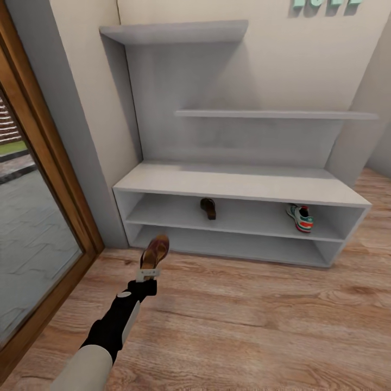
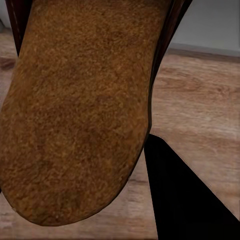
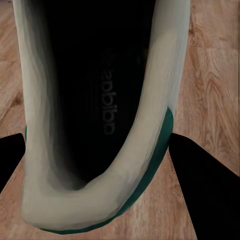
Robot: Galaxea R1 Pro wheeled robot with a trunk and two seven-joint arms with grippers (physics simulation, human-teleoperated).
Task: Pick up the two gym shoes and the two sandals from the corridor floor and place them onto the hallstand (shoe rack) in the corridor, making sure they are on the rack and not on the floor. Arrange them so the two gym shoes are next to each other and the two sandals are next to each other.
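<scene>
My left gripper (image 1: pixel 148 273) is shut on a dark brown sandal (image 1: pixel 155 251), held above the corridor floor (image 1: pixel 244 315) in front of the hallstand's (image 1: pixel 239 185) left end. Its tan sole (image 2: pixel 75 110) lies close to the left wrist camera. A second sandal (image 1: pixel 208 208) rests on the hallstand's upper open shelf, near the middle. One gym shoe (image 1: pixel 300 218) sits at that shelf's right end. In the right wrist view my right gripper (image 3: pixel 102 155) is shut on the other gym shoe (image 3: pixel 100 115), with a dark finger (image 3: pixel 207 190) on either side and floor planks below.
A glass door with a wooden frame (image 1: pixel 60 179) stands on the left, close to the hallstand's left end. Staggered wall shelves (image 1: pixel 271 114) hang above the flat top. A wall corner (image 1: pixel 364 125) bounds the unit on the left.
</scene>
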